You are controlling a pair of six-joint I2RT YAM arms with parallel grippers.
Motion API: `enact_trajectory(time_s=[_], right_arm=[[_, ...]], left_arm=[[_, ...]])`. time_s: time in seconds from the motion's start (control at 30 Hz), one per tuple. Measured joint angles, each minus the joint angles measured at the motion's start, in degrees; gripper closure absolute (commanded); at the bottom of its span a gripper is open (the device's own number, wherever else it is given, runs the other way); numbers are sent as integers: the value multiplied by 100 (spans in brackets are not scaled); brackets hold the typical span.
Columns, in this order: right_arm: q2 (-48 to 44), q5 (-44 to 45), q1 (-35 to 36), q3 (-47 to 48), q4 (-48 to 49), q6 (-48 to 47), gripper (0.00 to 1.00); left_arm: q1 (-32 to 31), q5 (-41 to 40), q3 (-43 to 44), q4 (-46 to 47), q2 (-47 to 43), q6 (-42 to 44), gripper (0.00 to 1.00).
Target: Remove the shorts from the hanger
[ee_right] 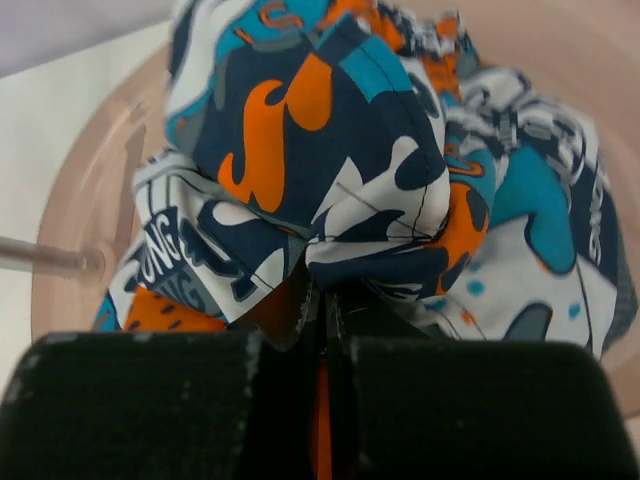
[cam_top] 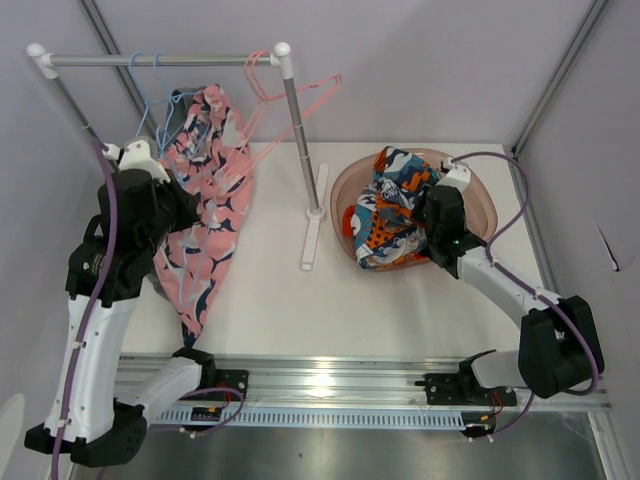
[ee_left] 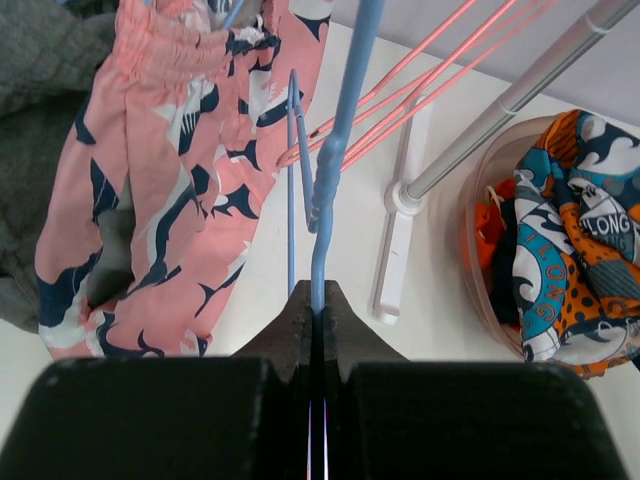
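We have our left fingers clenched on the blue hanger, and the pink shorts hang beside it under the rail of the rack. Right of the rack, our right fingers pinch the orange-and-teal garment in the bowl.

Shows pink patterned shorts hanging from a blue hanger on the rail, with a pink hanger at the rail's right end. Puts the left gripper beside the shorts, seemingly at the blue hanger, jaws hidden under the wrist. Finds the right gripper down in the bowl, touching a patterned garment.
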Motion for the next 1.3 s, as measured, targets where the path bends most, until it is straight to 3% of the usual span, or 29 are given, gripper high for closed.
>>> enact_trajectory(time_s=[0.1,0.13,0.2,0.23,0.27,0.43,0.57,0.87,1.07,1.3], right_arm=[[-164,31,13,-435,20,459,99],[-186,31,15,-520,9,568,94],[-195,17,15,-638,-92,846,45],[-195,-22,15,-660,-170,966,12],[-195,-79,20,-671,-225,1054,1],[-374,-157,177,-763,-466,1123,0],[-1095,-157,409,-1067,-925,1150,1],[-2820,-98,1156,-1519,-1926,1185,1],[-3257,22,1322,-1517,-2448,1178,1],[-3526,109,1405,-1495,-2859,1182,0]], left_arm=[[0,-72,295,0,234,39,100],[0,-87,415,0,323,46,100],[0,-116,656,26,511,57,100],[0,-144,769,42,601,70,100],[0,-170,890,46,704,87,100],[0,-240,1679,33,1327,153,100],[0,-227,2363,-4,1770,155,100],[0,463,2570,-94,1786,28,100],[0,1266,1502,-66,1130,-223,100],[0,1563,470,-380,254,-317,100]])
